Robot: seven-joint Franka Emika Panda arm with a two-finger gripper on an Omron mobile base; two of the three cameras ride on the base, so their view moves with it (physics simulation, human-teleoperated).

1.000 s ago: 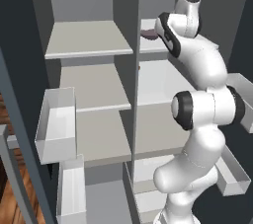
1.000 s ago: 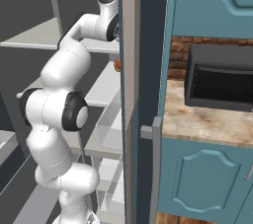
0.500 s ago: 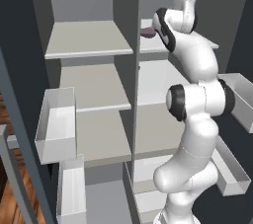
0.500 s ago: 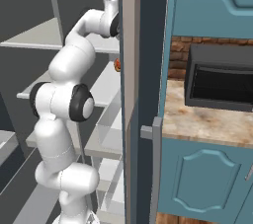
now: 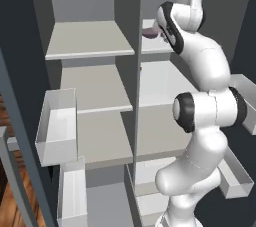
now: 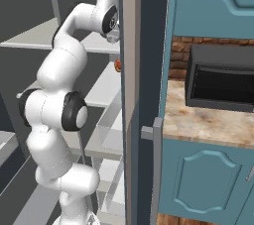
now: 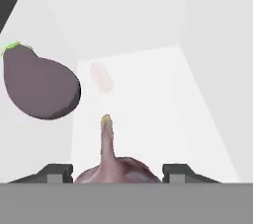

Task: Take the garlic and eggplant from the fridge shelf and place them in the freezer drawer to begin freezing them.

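End effector [image 7: 117,173]: fingertips [image 7: 59,172] narrowed against both sides of the garlic [image 7: 112,165]
Garlic: stem upright between the tips
Eggplant [image 7: 40,86]: apart, on the fridge shelf [image 7: 148,90]

White arm [image 5: 205,116] reaching top fridge shelf [image 5: 150,46], eggplant [image 5: 150,32] there

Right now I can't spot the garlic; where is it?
In the hand view, the garlic sits between the fingers, stem up, the eggplant up-left.
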